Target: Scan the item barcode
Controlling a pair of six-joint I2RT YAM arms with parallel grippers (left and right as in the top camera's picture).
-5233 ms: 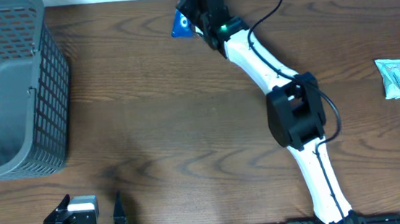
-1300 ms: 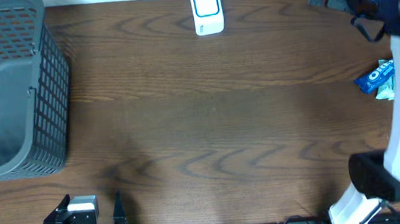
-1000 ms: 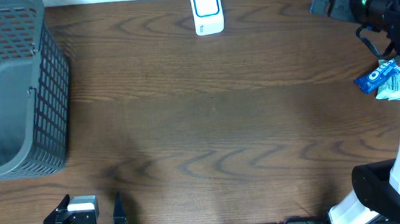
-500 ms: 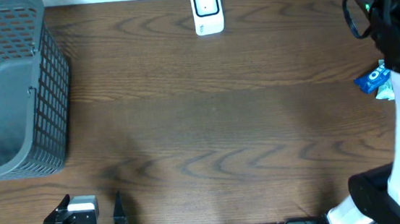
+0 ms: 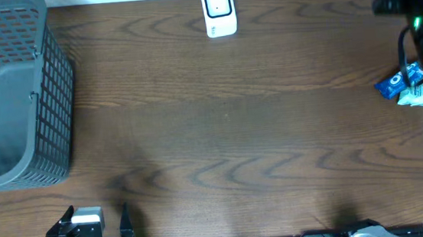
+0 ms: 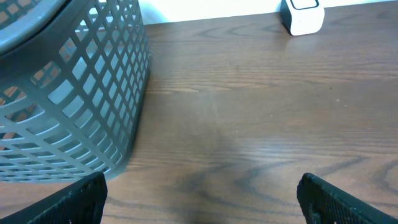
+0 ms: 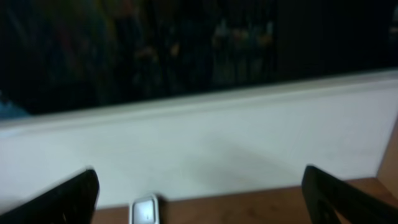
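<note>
At far left stands a gray mesh basket (image 5: 9, 90), the left gripper (image 6: 199, 200) near it spread wide and empty, then a white barcode scanner (image 5: 218, 10) at the back edge, and rightmost the blue Oreo packet (image 5: 399, 80) lying on the table (image 5: 220, 133) near the right gripper (image 7: 201, 196), likewise spread and empty.

mock checkout, barcode scanner (image 5: 218, 10), shopping basket (image 5: 60, 109)

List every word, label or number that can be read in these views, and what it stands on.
Nothing can be read for certain.
blue packet: white lettering, too small to read.
white scanner: no legible marking in any view.
grey basket: no text.
</note>
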